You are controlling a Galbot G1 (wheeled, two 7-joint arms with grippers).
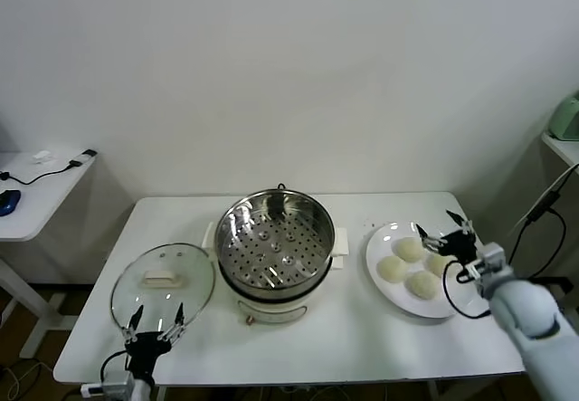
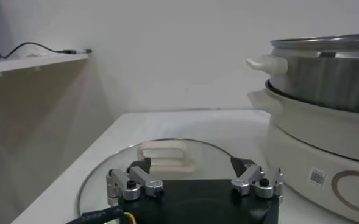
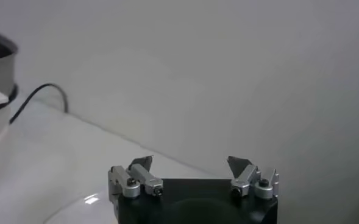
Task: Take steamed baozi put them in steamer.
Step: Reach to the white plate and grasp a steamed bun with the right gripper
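Several cream-white steamed baozi (image 1: 392,269) lie on a white plate (image 1: 378,247) at the table's right. In the middle stands the steamer (image 1: 274,243), a shiny steel pot on a white base with its perforated tray bare. My right gripper (image 1: 443,229) hangs open high over the plate's right side, above the buns and holding nothing. In the right wrist view its fingertips (image 3: 190,164) stand wide apart, with the plate's rim (image 3: 81,204) below. My left gripper (image 1: 154,321) is open and empty at the front edge of the glass lid (image 1: 163,283). The left wrist view shows the steamer (image 2: 325,79) beside it.
The glass lid (image 2: 167,155) with a white handle lies flat left of the steamer. A small side table (image 1: 36,184) with a cable stands farther left. A green appliance (image 1: 565,116) sits on a shelf at far right, above a dangling cable (image 1: 543,206).
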